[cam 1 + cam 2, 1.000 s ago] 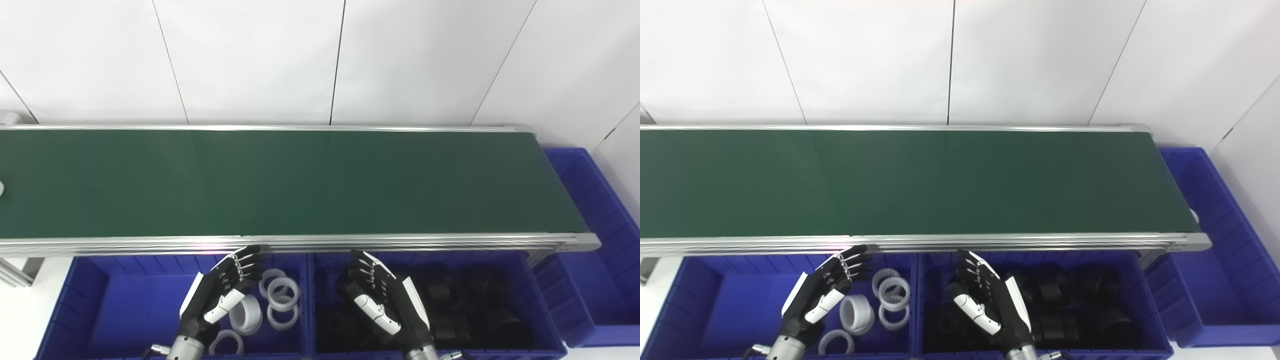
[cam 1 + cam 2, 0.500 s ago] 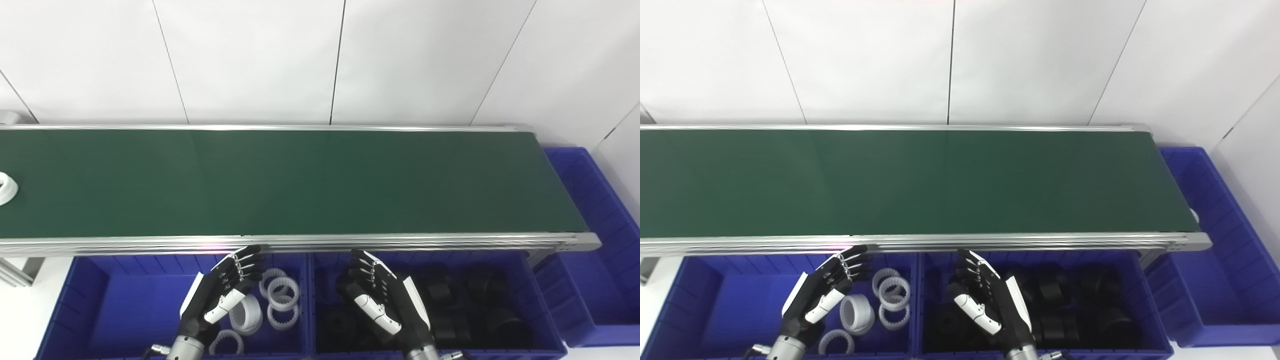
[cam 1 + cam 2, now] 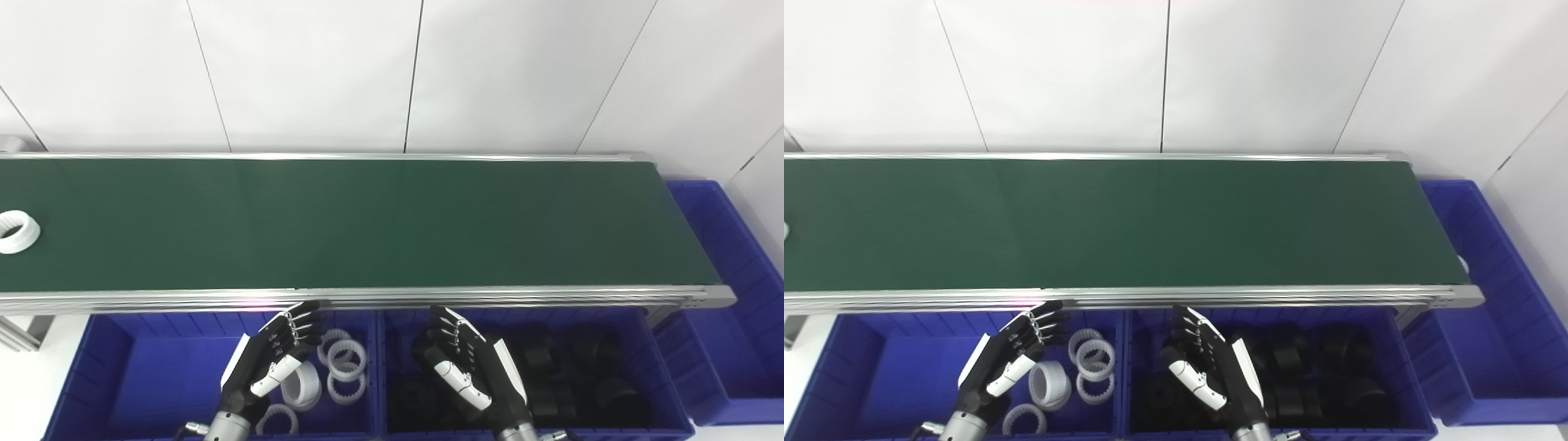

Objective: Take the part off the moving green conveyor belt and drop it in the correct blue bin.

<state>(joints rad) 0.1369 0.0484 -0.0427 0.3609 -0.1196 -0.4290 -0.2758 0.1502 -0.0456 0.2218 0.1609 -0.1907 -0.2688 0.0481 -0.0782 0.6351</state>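
Note:
A white toothed ring part (image 3: 17,231) lies on the green conveyor belt (image 3: 367,220) at its far left end. My left hand (image 3: 269,358) hovers open over the left blue bin (image 3: 110,373), which holds several white rings (image 3: 343,361). My right hand (image 3: 468,367) hovers open over the middle blue bin (image 3: 664,392), which holds several black parts (image 3: 588,373). Both hands are below the belt's near rail, far from the white part, and hold nothing.
A third blue bin (image 3: 735,294) stands past the belt's right end. The belt's aluminium near rail (image 3: 429,299) runs just above both hands. A white panelled wall is behind the belt.
The white ring part has come into view at the left edge and travelled right along the belt. Neither hand has moved.

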